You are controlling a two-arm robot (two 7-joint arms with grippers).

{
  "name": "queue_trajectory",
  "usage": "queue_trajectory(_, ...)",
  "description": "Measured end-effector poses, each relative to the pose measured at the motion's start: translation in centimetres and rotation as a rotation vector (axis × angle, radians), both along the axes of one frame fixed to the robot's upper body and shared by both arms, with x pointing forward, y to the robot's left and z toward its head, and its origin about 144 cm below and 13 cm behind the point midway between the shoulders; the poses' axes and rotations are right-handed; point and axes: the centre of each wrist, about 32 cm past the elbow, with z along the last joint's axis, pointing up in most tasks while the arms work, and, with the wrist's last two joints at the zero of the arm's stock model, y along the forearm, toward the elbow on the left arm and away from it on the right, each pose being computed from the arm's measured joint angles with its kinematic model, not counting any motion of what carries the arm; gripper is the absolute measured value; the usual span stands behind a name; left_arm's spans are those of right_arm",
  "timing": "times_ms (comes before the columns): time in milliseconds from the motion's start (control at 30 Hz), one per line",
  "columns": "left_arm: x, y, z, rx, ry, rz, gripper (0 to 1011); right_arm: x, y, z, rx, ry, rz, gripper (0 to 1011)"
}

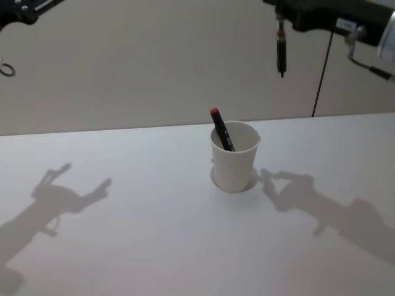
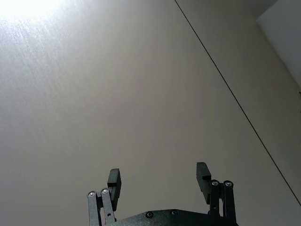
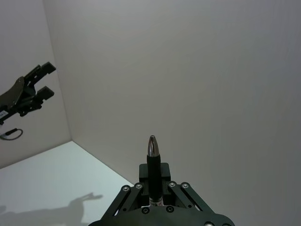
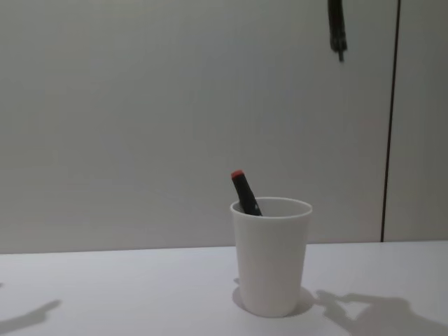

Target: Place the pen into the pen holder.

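A black pen is being held point-up by the closed fingers of the right gripper, high above and to the right of the pen holder, well clear of its rim. The pen holder is being shown upright near the middle of the white surface, with a red-capped marker leaning inside it. The left gripper is being kept raised at the far left, fingers spread open and empty
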Motion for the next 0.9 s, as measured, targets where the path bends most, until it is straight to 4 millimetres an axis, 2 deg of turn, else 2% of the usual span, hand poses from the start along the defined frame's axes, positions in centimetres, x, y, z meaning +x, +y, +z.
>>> queue_trajectory(300, -0.1, 1.4, 1.2, 0.036, 0.015, 0.021, 1001, -0.1, 0.1, -0.3, -0.008, 0.0, -0.002, 132)
queue_trajectory(633, -0.2, 2.0, 1.8, 0.054, 0.023, 0.032, 1001, 0.2, -0.1, -0.2, 0.022, -0.08, 0.008, 132)
queue_trajectory(900, -0.3, 2.3, 2.1, 0.06, 0.027, 0.036, 1001, 0.8, 0.2, -1.2, 0.041, -0.122, 0.021, 132)
